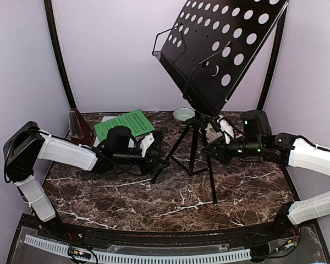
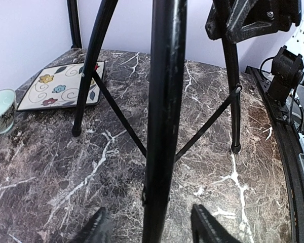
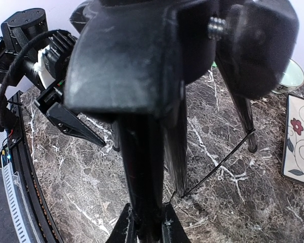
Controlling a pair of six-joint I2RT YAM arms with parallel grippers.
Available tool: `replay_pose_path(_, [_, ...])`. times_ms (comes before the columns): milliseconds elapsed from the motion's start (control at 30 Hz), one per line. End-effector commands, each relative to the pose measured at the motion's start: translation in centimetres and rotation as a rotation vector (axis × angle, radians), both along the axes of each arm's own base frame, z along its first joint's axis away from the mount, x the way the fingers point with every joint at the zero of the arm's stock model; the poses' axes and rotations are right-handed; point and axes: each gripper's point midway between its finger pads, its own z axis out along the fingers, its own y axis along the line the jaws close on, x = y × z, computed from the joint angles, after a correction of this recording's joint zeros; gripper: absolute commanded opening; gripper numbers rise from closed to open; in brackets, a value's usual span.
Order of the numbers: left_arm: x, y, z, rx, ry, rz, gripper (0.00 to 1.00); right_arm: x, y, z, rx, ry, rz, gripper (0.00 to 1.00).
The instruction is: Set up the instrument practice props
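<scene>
The right claw [image 3: 148, 215] is clamped on a lower tube of the stand [image 1: 225, 49], at the bottom centre of its wrist view, probably to steady it upright on the tabletop [image 1: 154, 203]. The left claw [image 2: 148, 212] is spread wide. A stand leg runs between its fingers without clear contact, so it is likely ready to grip. Farther back, at middle left of the top view, the green sheet [image 1: 124, 125] and metronome [image 1: 80, 125] wait behind the left arm.
</scene>
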Motion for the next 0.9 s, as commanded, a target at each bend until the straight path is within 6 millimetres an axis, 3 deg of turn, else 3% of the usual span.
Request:
replay_pose_path(0, [0.0, -0.6, 0.0, 0.009, 0.013, 0.004, 0.51, -0.5, 0.2, 0.0, 0.002, 0.054, 0.012, 0.0])
replay_pose_path(100, [-0.2, -0.9, -0.3, 0.015, 0.023, -0.007, 0.46, -0.6, 0.3, 0.3, 0.008, 0.05, 0.023, 0.0])
replay_pose_path(200, [-0.5, -1.0, -0.6, 0.017, 0.03, -0.013, 0.3, -0.5, 0.2, 0.6, -0.007, 0.04, 0.023, 0.0])
replay_pose_path(467, [-1.8, 1.2, -0.7, 0.033, 0.044, 0.03, 0.0, -0.9, -0.8, 0.2, -0.072, 0.045, 0.021, 0.0])
replay_pose_path(867, [-3.7, 4.2, -2.3, 0.074, 0.087, 0.099, 0.0, -3.5, -2.0, -1.9, -0.129, 0.164, 0.057, 0.0])
